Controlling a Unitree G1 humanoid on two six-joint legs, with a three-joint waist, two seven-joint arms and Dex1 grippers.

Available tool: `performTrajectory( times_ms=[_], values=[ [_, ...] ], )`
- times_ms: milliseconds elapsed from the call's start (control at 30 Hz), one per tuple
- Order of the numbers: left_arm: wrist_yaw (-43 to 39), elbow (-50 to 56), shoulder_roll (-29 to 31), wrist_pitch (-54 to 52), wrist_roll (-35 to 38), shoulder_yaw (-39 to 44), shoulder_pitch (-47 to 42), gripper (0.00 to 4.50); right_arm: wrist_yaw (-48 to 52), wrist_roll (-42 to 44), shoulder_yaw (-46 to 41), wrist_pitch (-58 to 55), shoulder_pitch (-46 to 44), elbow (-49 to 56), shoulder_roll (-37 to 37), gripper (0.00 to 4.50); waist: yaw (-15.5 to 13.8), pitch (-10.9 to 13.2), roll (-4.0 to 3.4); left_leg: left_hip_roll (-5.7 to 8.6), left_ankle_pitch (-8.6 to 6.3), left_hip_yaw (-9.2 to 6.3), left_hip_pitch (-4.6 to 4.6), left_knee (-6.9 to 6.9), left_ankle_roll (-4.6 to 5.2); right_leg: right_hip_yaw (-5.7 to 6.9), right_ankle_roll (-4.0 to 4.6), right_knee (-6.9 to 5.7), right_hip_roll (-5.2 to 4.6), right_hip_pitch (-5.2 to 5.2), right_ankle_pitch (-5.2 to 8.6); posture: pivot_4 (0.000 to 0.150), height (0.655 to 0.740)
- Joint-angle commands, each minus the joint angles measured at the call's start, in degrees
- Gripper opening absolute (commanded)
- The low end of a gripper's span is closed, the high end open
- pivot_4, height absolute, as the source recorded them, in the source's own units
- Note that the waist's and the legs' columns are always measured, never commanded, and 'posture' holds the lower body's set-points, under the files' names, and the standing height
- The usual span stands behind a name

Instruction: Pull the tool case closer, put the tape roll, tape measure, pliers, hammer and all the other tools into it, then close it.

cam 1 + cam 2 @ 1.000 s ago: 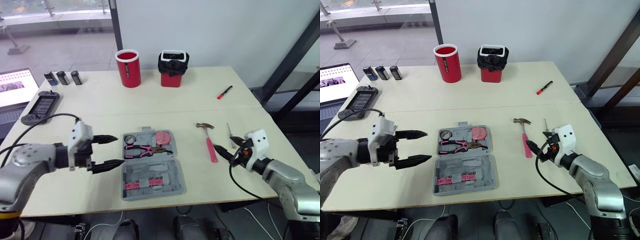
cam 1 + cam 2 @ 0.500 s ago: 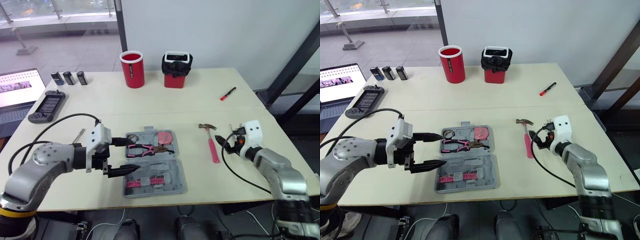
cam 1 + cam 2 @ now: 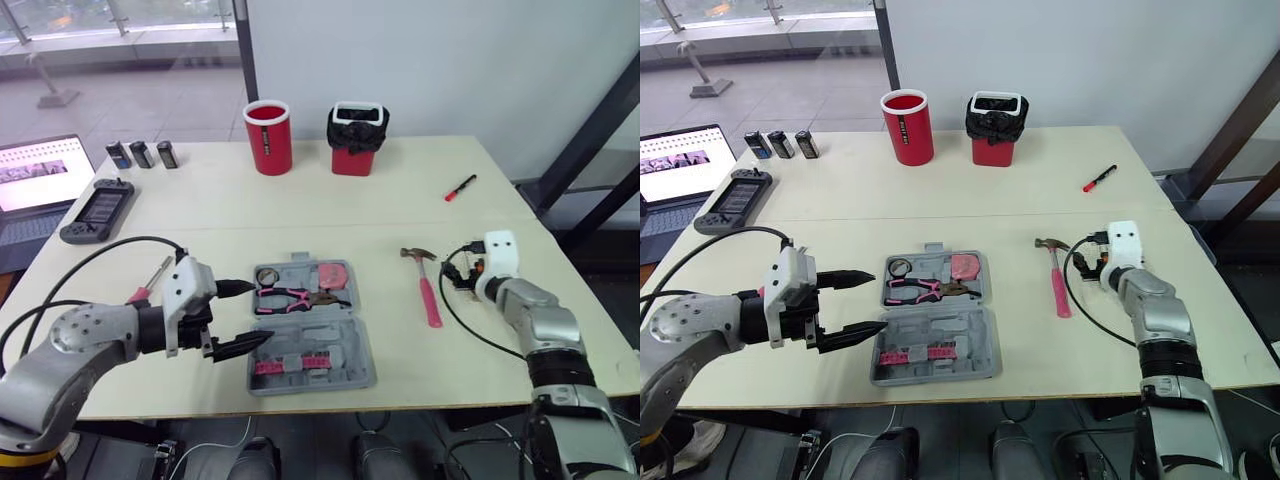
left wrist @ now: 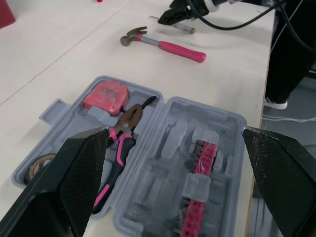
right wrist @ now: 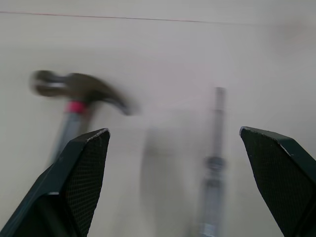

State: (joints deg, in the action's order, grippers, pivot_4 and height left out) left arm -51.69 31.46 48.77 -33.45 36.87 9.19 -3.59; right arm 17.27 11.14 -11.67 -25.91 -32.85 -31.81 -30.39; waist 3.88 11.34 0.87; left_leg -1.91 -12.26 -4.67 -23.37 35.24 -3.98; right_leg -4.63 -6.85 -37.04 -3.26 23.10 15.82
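The left gripper [image 3: 878,299] is spread open at the left edge of the open case [image 3: 312,350], which sits near the front of the worktop [image 3: 350,200]. The pliers [image 3: 290,297], tape measure [image 3: 327,273] and tape roll [image 3: 266,277] are already inside. The hammer [image 3: 428,295] and a screwdriver [image 5: 216,148] lie outside on the right, just ahead of the open right gripper [image 5: 174,130]. The lid is not yet closed.

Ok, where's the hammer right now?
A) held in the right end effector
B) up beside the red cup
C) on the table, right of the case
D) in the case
C: the hammer lies flat on the table to the right of the open case, apart from it.
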Motion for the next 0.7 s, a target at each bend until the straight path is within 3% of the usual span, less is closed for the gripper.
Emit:
performTrajectory(
  times_ms=[33, 300, 600, 700],
  values=[
    [1.0, 1.9, -0.4, 0.4, 0.4, 1.2, -0.3, 4.5, 0.5, -1.1, -0.7, 2.8, -3.5, -5.2, -1.4, 4.45, 0.3, 0.0, 0.0, 0.0, 0.0, 0.01, 0.01, 0.0, 0.0, -0.02, 0.0, 0.0, 0.01, 0.0, 0.0, 0.15, 0.74],
    [2.0, 1.9, -0.7, 0.2, 0.1, 0.8, -0.7, 4.5, 2.8, -1.7, -0.7, 1.9, -9.5, -17.3, -2.0, 4.45, 0.2, 0.0, 0.0, -0.01, 0.0, 0.02, 0.02, 0.0, 0.01, -0.06, -0.08, -0.04, 0.03, 0.01, -0.04, 0.15, 0.74],
    [2.7, 2.3, -0.6, 0.0, 0.4, 0.9, -0.4, 4.5, 6.0, -2.7, 1.2, -1.3, -9.6, -16.1, -3.2, 0.05, 0.2, 0.0, 0.0, -0.01, 0.0, 0.02, 0.03, -0.01, 0.0, -0.05, -0.1, -0.05, 0.03, 0.01, -0.05, 0.15, 0.74],
    [2.1, 1.5, -0.5, 0.6, 0.2, 1.2, -0.2, 4.5, 8.3, -2.5, 1.7, -3.7, -7.7, -9.4, -5.4, 0.01, 0.1, 0.0, -0.02, -0.01, 0.0, 0.02, 0.02, -0.01, 0.0, -0.05, -0.1, -0.05, 0.03, 0.01, -0.05, 0.15, 0.74]
  ],
)
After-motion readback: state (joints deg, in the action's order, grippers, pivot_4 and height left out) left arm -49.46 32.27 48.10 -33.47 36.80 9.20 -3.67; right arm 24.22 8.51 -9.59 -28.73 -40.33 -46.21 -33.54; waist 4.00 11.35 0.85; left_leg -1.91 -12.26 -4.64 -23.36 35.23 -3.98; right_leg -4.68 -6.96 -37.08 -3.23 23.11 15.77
